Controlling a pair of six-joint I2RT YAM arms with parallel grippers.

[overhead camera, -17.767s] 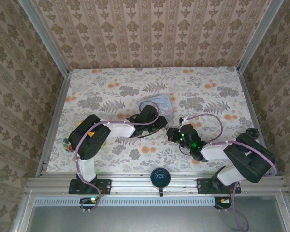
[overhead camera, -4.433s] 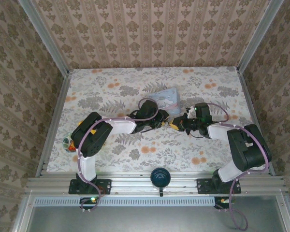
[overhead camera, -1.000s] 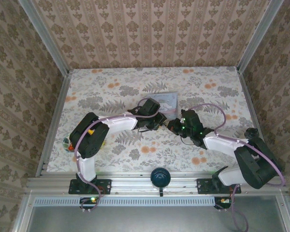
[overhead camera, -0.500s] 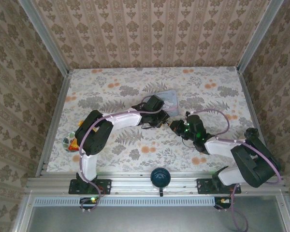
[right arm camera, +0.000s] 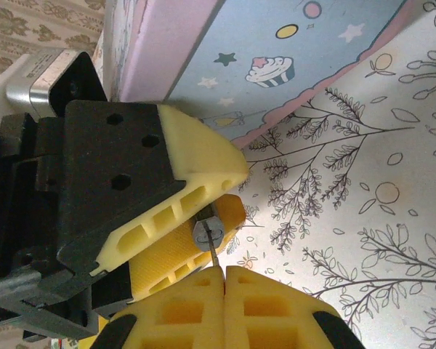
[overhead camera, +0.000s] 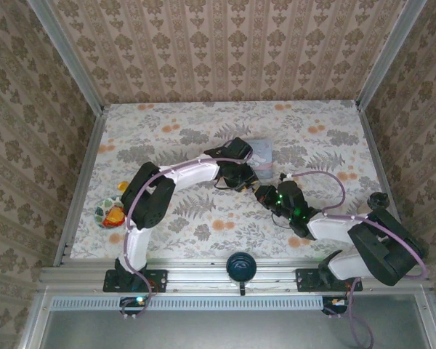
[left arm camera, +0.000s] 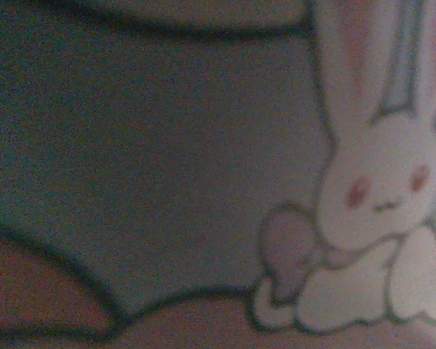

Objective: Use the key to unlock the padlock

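Since half a second ago the left arm has reached a little further right and toward the far wall. The pale blue tin (overhead camera: 262, 151) beside it now sits slightly further right, while the right arm has barely shifted.

Nearest the camera, a round black knob (overhead camera: 241, 265) sits on the rail between the 2 arm bases. On the left side of the floral table (overhead camera: 312, 131), close to the left arm's elbow, lies a small multi-coloured object (overhead camera: 110, 213) too small to identify.

At mid-table the 2 grippers meet tip to tip. The right gripper (right arm camera: 224, 270) has its yellow fingers pressed flat together. The key (right arm camera: 212, 256) is pinched in the seam, with only a thin metal sliver sticking out. That sliver reaches the padlock (right arm camera: 208, 234), a small grey metal piece clamped between the 2 yellow fingers of the left gripper (overhead camera: 245, 178). The right wrist view does not show whether the key's tip is inside the keyhole or only touching its face. The padlock's shackle is hidden by the fingers.

Just beyond the left gripper lies the tin, with stars and a cupcake along its side. I cannot tell whether the gripper touches it. The left wrist camera sits so close that its view is a blur of the tin's cartoon rabbit. Farthest back stand the wallpapered walls (overhead camera: 225, 51).
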